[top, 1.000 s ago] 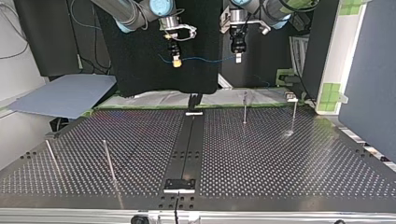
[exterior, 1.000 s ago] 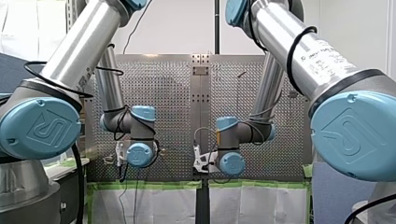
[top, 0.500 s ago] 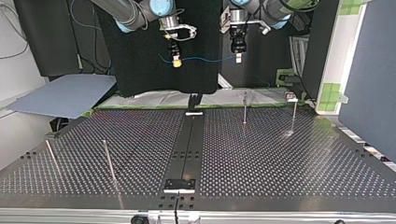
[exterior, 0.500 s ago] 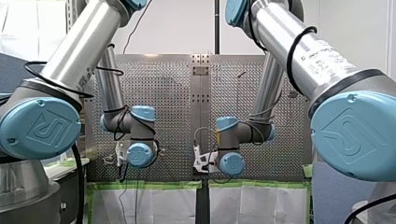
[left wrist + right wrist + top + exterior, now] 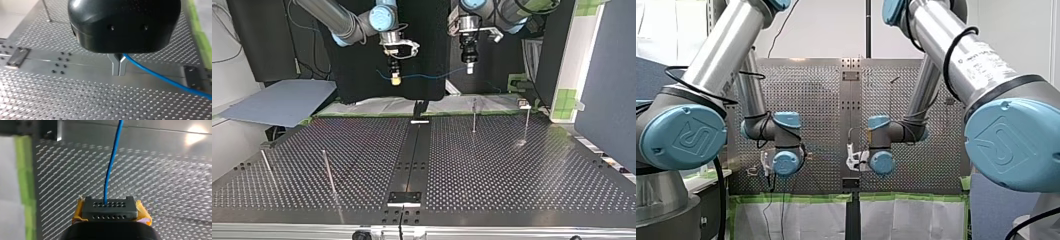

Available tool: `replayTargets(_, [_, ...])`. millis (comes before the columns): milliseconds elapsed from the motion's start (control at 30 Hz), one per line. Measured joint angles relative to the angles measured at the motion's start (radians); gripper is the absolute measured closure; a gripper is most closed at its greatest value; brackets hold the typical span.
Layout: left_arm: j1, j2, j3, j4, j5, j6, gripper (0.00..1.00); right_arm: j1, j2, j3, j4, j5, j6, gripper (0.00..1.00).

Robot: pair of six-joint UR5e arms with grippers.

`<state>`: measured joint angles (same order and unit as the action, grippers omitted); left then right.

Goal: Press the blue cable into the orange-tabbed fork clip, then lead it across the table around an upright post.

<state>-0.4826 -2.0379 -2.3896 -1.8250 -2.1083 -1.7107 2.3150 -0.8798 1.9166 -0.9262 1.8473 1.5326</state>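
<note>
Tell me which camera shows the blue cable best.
The top view: the cable shows as one span hanging between my right gripper and my left gripper, above the table. Each wrist view shows only the stretch leaving its own gripper. The front view shows none I can make out.

Left wrist view: left end effector [image 5: 119, 67] mostly hidden by own black housing [image 5: 125, 22], only finger tips seen; blue cable [image 5: 162, 78] cut off at picture edge. Right wrist view: right end effector [image 5: 110, 206] cut off at picture edge; cable's held part covered by dark perforated block [image 5: 109, 212]; cable's far run cut off. Front view: both end effectors largely hidden behind wrist joints [image 5: 787, 162]. Top view: cable too thin to be traced fully.
</note>
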Motion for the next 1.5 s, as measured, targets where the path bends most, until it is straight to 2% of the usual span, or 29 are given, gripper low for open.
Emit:
replayTargets(67, [0.019, 0.019, 0.0, -0.003, 0.018, -0.001, 1.0, -0.002, -0.013, -0.005, -0.003, -0.016, 0.007, 1.0])
replayTargets(167, [0.046, 0.037, 0.0, -0.008, 0.045, 0.005, 1.0, -0.006, -0.008, -0.018, -0.009, -0.044, 0.012, 1.0])
replayTargets(400, [0.102, 0.006, 0.0, -0.007, 0.1, 0.04, 1.0, -0.009, 0.043, -0.064, -0.01, -0.075, 0.015, 1.0])
replayTargets(800, [0.204, -0.095, 0.0, 0.043, 0.202, 0.053, 1.0, -0.016, 0.14, -0.157, 0.016, -0.096, 0.017, 1.0])
replayTargets(1100, [0.283, -0.126, 0.0, 0.037, 0.285, 0.047, 1.0, -0.038, 0.153, -0.216, 0.052, -0.114, 0.017, 1.0])
replayTargets(1500, [0.318, -0.128, 0.0, 0.028, 0.375, -0.001, 1.0, -0.045, 0.166, -0.239, 0.061, -0.131, 0.016, 1.0])
